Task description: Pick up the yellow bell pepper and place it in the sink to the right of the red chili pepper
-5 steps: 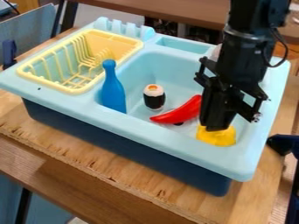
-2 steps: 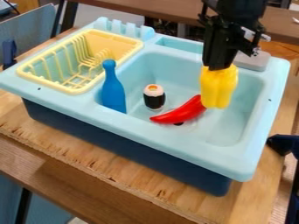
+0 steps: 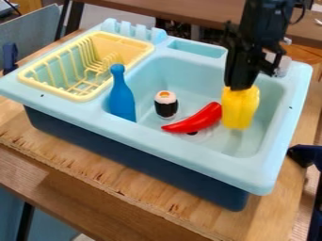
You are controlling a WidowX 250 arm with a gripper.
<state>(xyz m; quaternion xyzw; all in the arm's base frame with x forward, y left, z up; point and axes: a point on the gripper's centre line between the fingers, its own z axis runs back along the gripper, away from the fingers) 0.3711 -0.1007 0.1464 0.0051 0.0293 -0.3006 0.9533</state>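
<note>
End effector (image 3: pixel 241 87) is clamped on the top of the yellow pepper (image 3: pixel 240 109), which hangs approx. upright, w/ its lower part below the tips. Pepper is over the R part of the sink (image 3: pixel 182 162) as seen in view, inside the rim's outline; can't tell if its bottom touches the sink floor. Black arm (image 3: pixel 267 30) comes in from the top edge, R of center.

Red chili (image 3: pixel 194 120) lies at a slant on the sink floor by the drain (image 3: pixel 196 135), its thick end up against or just beside the pepper in view; can't tell if they touch. Sushi (image 3: pixel 166 106), black w/ white & orange top, stands upright L of the chili, a bit apart. Blue bottle (image 3: pixel 122 96) stands upright farther L, near the basin's L wall, btwn sushi & rack.

Yellow rack (image 3: pixel 69 96) sits in the L part of the sink unit, w/ light-blue prongs (image 3: pixel 135 32) behind it. Sink is light blue up top, dark blue below, & rests on the wooden counter (image 3: pixel 125 181). Dark blue object (image 3: pixel 304 154) at the R edge, partly cut off.
</note>
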